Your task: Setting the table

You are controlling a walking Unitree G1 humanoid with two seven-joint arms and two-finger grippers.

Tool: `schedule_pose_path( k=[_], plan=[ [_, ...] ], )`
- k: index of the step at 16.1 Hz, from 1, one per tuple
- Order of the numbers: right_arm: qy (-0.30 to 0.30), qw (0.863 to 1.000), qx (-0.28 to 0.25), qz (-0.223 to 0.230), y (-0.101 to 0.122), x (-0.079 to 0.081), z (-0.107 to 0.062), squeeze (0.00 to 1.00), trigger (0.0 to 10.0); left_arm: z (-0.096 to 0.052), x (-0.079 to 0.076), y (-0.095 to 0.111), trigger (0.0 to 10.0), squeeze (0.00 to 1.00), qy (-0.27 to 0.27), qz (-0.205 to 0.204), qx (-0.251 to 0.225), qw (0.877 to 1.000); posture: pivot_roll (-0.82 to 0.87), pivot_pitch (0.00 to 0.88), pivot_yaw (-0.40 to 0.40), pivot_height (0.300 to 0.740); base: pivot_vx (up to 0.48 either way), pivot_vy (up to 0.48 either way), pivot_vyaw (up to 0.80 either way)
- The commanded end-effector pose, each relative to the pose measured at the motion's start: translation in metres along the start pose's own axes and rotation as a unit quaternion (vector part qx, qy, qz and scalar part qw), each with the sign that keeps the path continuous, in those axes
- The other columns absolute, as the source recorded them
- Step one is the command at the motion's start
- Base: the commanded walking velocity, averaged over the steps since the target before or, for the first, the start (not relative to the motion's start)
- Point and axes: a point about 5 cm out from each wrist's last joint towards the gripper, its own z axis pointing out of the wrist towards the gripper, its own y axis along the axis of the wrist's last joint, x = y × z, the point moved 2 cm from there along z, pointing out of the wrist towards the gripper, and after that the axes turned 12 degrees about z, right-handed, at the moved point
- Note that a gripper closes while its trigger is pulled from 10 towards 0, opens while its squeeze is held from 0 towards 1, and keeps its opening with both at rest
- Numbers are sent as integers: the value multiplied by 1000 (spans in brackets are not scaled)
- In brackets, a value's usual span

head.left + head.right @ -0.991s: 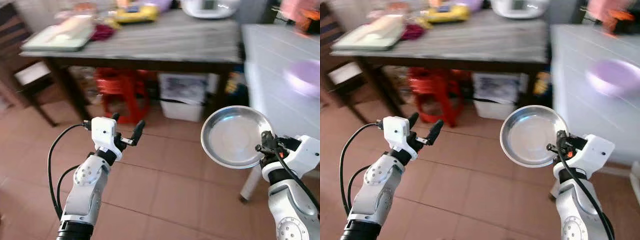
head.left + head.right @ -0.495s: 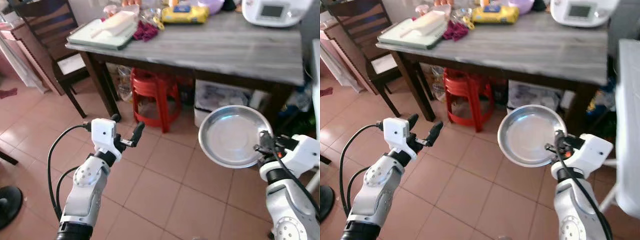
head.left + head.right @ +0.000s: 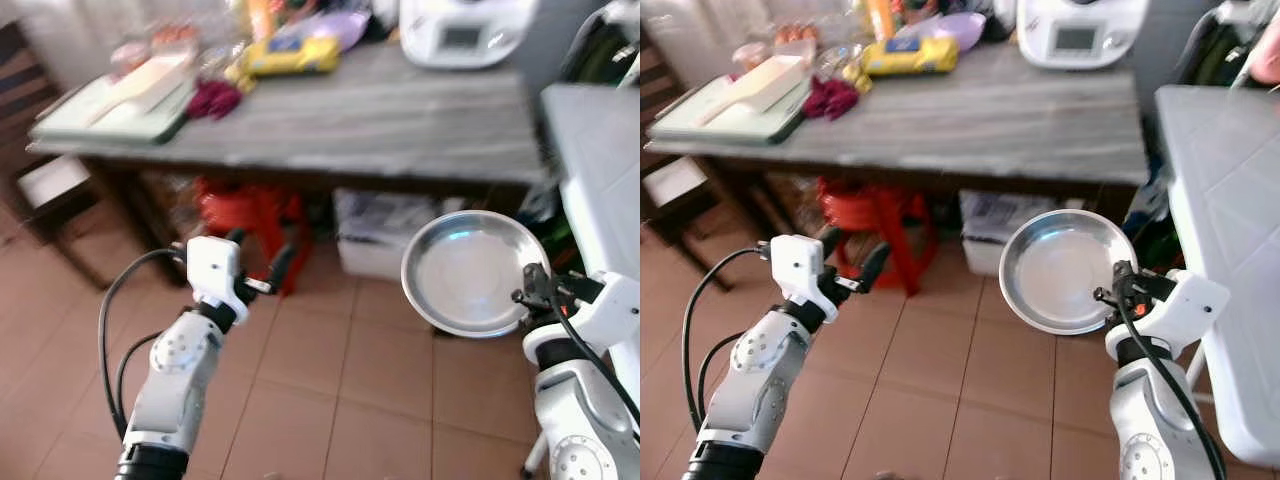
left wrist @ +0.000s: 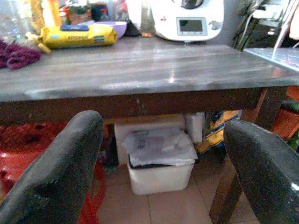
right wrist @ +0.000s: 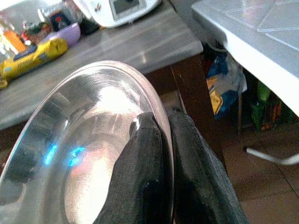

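My right gripper (image 3: 527, 293) is shut on the rim of a round steel plate (image 3: 470, 272), held upright and tilted toward me above the tiled floor. In the right wrist view the fingers (image 5: 145, 172) pinch the steel plate (image 5: 79, 154) at its edge. My left gripper (image 3: 258, 264) is open and empty, raised in front of the grey wooden table (image 3: 380, 110); its two fingers (image 4: 60, 172) stand wide apart in the left wrist view. The table's near part is bare wood.
On the table's far side lie a green tray (image 3: 110, 105), a yellow packet (image 3: 290, 55), a purple bowl (image 3: 960, 28) and a white appliance (image 3: 465, 30). Under it stand red stools (image 3: 245, 215) and a white bin (image 4: 159, 163). A white table (image 3: 605, 170) is at right, a dark chair (image 3: 40, 180) at left.
The camera has swung right and the view has shifted: the grey table now sits squarely ahead and the white table shows at right. Both grippers have moved.
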Motion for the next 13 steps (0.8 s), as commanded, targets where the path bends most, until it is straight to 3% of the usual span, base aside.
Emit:
schedule_pose_path(
  k=[1,6,11,13],
  plan=[
    [11,1000,2,6,-2,7,-1,0,10000,-5,8,-2,10000,0,8,10,8,1000,-180,129,96,740,337,0,0],
    [18,1000,0,-3,-1,9,-2,0,10000,-3,7,-2,10000,0,8,9,7,1000,-190,128,98,740,336,0,0],
    [17,1000,0,-6,-1,9,-2,0,10000,-2,7,-3,10000,0,6,10,8,1000,-191,128,100,740,334,0,538],
    [16,1000,0,-6,-2,8,-2,0,10000,-2,7,-3,10000,0,5,10,9,1000,-190,129,100,740,330,0,0]
  ],
)
